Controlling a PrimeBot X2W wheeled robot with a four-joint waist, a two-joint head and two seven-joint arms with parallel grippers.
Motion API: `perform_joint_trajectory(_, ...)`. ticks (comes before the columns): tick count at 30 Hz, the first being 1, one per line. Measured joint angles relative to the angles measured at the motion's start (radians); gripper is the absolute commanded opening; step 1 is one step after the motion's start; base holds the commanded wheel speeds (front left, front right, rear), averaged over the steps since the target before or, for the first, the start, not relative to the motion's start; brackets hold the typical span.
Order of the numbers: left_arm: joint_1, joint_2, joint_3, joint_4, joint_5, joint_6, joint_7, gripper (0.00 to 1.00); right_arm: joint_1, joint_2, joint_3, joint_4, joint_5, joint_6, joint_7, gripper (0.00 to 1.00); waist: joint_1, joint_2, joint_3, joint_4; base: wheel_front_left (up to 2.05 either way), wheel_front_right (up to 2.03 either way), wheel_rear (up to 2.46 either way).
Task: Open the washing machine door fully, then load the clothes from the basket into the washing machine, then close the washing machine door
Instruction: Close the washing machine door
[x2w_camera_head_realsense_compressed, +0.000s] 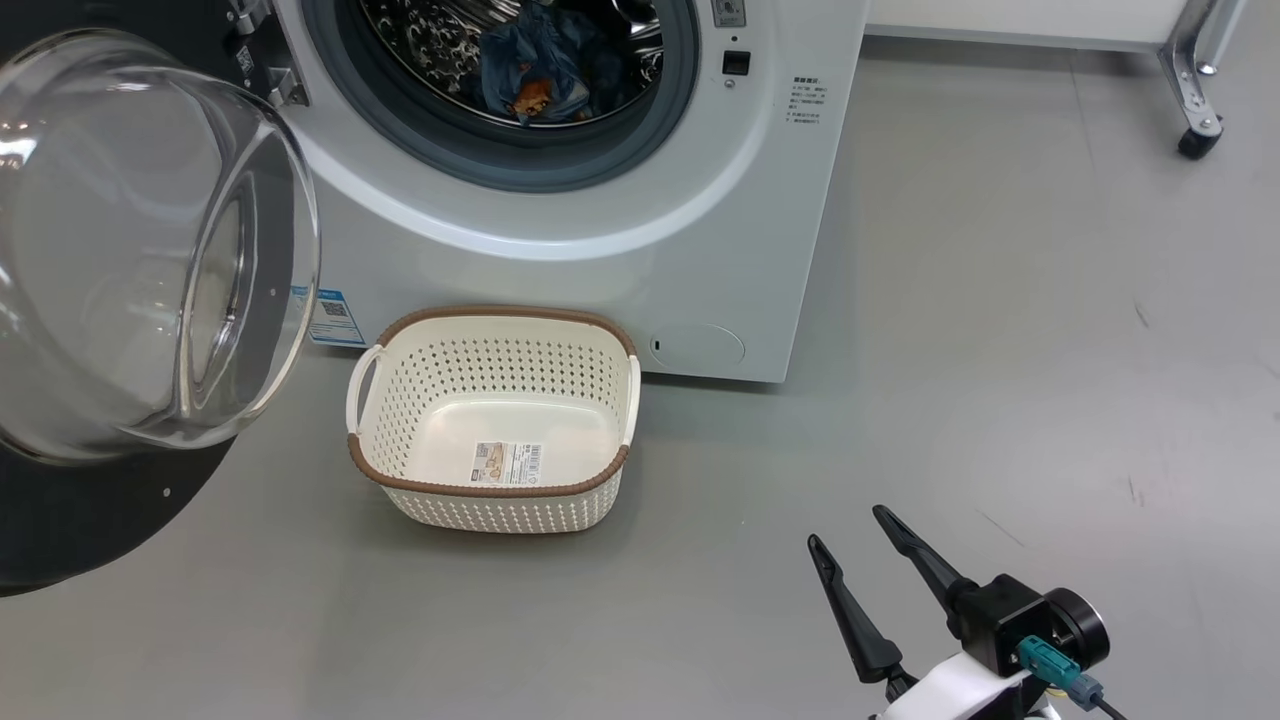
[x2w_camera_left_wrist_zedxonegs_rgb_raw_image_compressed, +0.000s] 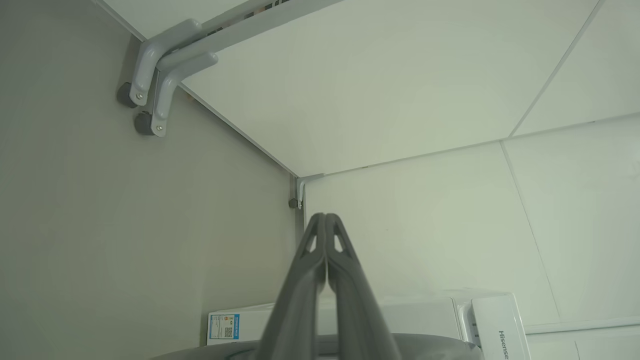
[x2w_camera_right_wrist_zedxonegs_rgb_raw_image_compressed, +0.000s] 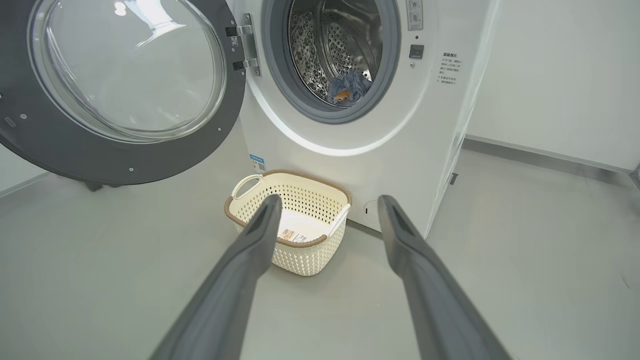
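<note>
The washing machine (x2w_camera_head_realsense_compressed: 620, 230) (x2w_camera_right_wrist_zedxonegs_rgb_raw_image_compressed: 400, 125) stands with its door (x2w_camera_head_realsense_compressed: 130, 280) (x2w_camera_right_wrist_zedxonegs_rgb_raw_image_compressed: 120, 80) swung wide open to the left. The clothes (x2w_camera_head_realsense_compressed: 535, 70) (x2w_camera_right_wrist_zedxonegs_rgb_raw_image_compressed: 348, 89), blue fabric with an orange patch, lie inside the steel drum. The cream basket (x2w_camera_head_realsense_compressed: 495, 415) (x2w_camera_right_wrist_zedxonegs_rgb_raw_image_compressed: 290, 220) sits on the floor in front of the machine with nothing but a barcode sticker inside. My right gripper (x2w_camera_head_realsense_compressed: 848, 528) (x2w_camera_right_wrist_zedxonegs_rgb_raw_image_compressed: 327, 202) is open and holds nothing, low at the right, well short of the basket. My left gripper (x2w_camera_left_wrist_zedxonegs_rgb_raw_image_compressed: 325, 217) is shut on nothing, pointing at a white wall.
Grey floor (x2w_camera_head_realsense_compressed: 950, 400) spreads to the right of the machine. A wheeled metal leg (x2w_camera_head_realsense_compressed: 1195, 110) stands at the far right. In the left wrist view, grey castered frame legs (x2w_camera_left_wrist_zedxonegs_rgb_raw_image_compressed: 155, 85) stand by the wall, and a white appliance top (x2w_camera_left_wrist_zedxonegs_rgb_raw_image_compressed: 480, 320) lies below my fingers.
</note>
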Motion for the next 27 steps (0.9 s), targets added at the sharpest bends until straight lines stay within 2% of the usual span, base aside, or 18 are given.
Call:
perform_joint_trajectory(13,-0.048,-0.013,-0.042,0.054,-0.011,-0.003,0.039,0.0,-0.005,-0.003,-0.02,-0.007,-0.01,0.0,0.0,1.0,0.0,0.0,0.042,-0.034,0.0,0.0,0.0)
perform_joint_trajectory(27,-0.106,-0.075,-0.104,0.087,-0.037,-0.047,0.119,0.0,-0.009,-0.004,-0.031,-0.009,-0.02,0.0,0.0,1.0,0.0,0.0,0.054,-0.04,0.0,0.0,0.0)
